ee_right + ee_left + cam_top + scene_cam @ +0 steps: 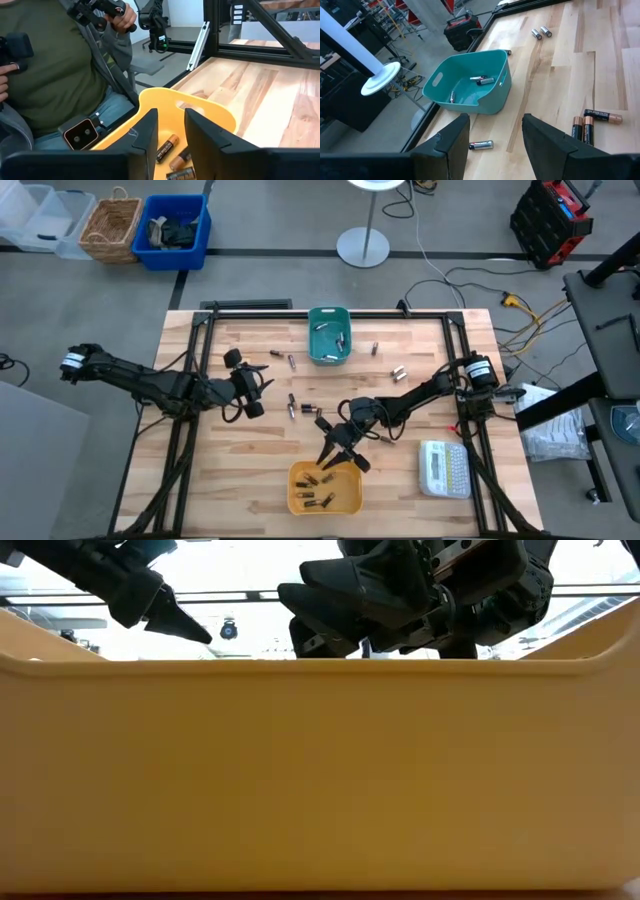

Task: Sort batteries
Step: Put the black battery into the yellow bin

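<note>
Above the far rim of the yellow bin (325, 488), at the near middle of the wooden table (430, 340), the right gripper (340, 452) hangs with its fingers (145, 137) spread and released, nothing between them; the right wrist view shows brown-banded batteries (166, 148) lying on the bin floor directly below. Left of centre, the left gripper (252, 390) hovers over bare wood, its fingers (451, 142) likewise parted and empty, pointing toward the teal bin (470, 82) at the far middle of the table. That teal bin holds a few silvery batteries (482, 79). Loose batteries lie scattered on the table: one (481, 145) just left of the teal bin, a group of three (592, 124) between the two grippers, and a pair (541, 32) toward the far right. A white label maker (443, 467) rests at the near right, beside the yellow bin. Beyond the near table edge, in the right wrist view, a seated person (60, 75) grips a control handle. In the low view the yellow bin's wall fills nearly the whole picture.
</note>
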